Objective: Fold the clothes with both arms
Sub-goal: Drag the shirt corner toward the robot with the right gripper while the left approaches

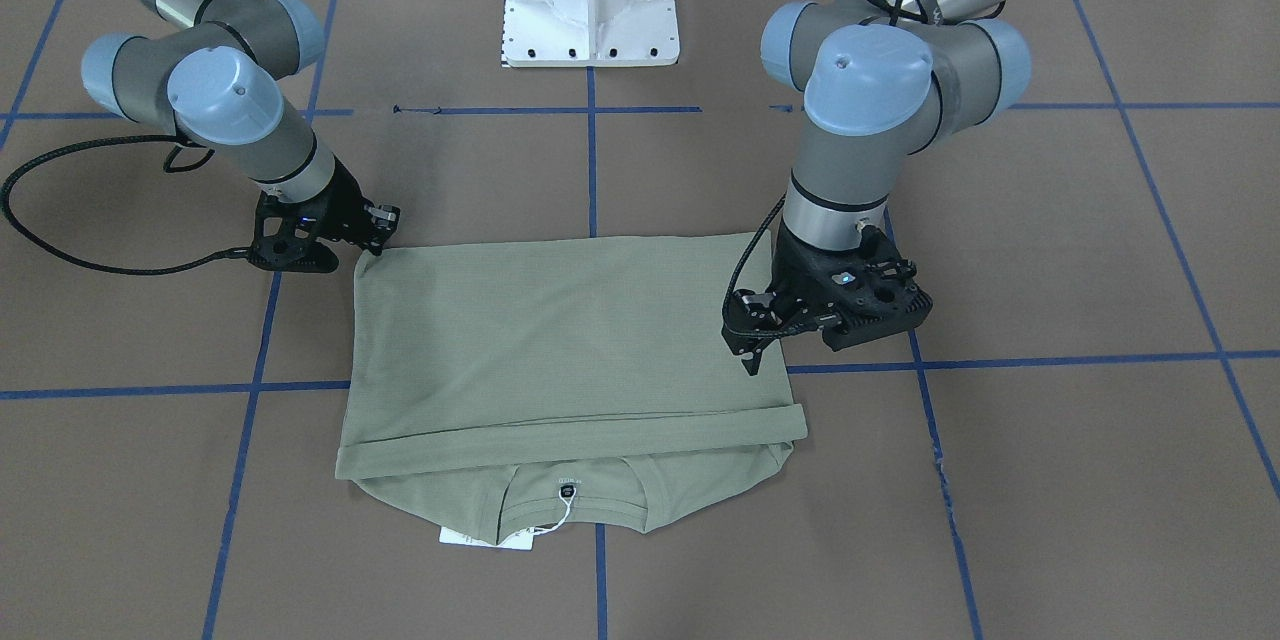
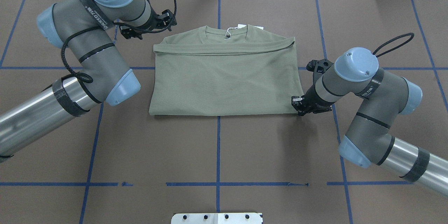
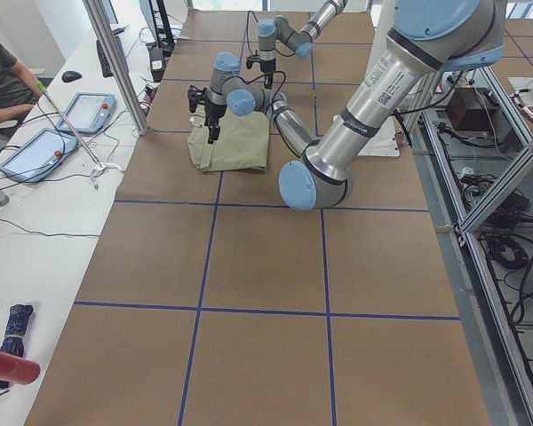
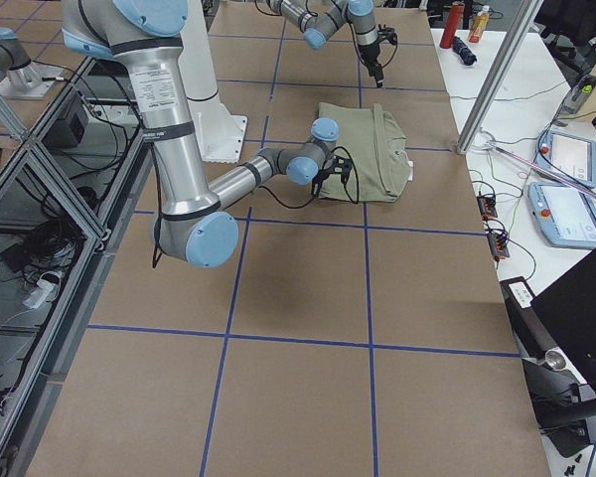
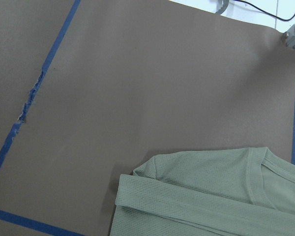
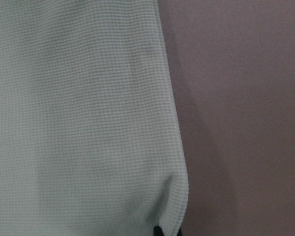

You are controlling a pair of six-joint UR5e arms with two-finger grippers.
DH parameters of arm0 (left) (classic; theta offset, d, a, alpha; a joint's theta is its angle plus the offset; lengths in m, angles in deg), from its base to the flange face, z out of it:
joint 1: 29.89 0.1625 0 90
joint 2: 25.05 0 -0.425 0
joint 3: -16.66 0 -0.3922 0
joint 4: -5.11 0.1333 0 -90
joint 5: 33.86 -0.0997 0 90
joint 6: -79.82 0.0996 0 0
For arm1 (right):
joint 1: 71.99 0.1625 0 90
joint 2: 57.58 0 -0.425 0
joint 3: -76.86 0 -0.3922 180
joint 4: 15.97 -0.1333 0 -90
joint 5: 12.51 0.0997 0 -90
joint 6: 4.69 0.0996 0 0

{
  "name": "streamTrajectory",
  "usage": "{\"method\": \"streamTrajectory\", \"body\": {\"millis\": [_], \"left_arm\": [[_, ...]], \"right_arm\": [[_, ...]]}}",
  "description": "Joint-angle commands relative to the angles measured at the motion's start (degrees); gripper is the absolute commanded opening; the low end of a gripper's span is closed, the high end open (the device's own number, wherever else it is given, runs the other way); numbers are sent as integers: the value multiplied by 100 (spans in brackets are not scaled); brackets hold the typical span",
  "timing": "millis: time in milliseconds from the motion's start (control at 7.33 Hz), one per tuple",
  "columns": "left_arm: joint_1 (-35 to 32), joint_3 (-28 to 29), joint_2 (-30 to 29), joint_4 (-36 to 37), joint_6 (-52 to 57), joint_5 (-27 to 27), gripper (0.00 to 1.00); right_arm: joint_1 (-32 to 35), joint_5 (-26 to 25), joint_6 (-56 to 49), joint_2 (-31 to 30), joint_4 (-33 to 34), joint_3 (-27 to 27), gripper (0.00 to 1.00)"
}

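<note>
One shirt lies flat on the counter, folded once, with its hem band laid just short of the collar at the edge away from the robot's base. I find the right gripper with fingers clenched on the base-side corner, which puckers into them in the right wrist view. The left gripper hangs raised by the collar-side corner opposite, and its fingers stand wide open. In my judgement the next fold calls for the left to pinch every layer at its corner, then both lifting level and together, avoiding drag.
</note>
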Motion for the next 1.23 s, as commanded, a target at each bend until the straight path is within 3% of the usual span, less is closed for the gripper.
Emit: {"method": "streamTrajectory", "body": {"millis": [0,273,545,818,1091], "left_arm": [[6,-36,-7,0,-2,1,100],[-3,-167,2,17,-2,-7,100],[14,-256,2,70,-133,-16,100],[32,-353,10,114,-186,-25,100],[49,-597,124,272,-187,-60,100]], "right_arm": [[11,12,-18,-49,1,55,0],[-33,74,8,-522,-8,623,0],[-331,328,43,-1381,-34,1501,0],[-1023,520,61,-2461,-43,2484,0],[-2023,1223,409,-2818,-52,2849,0]]}}
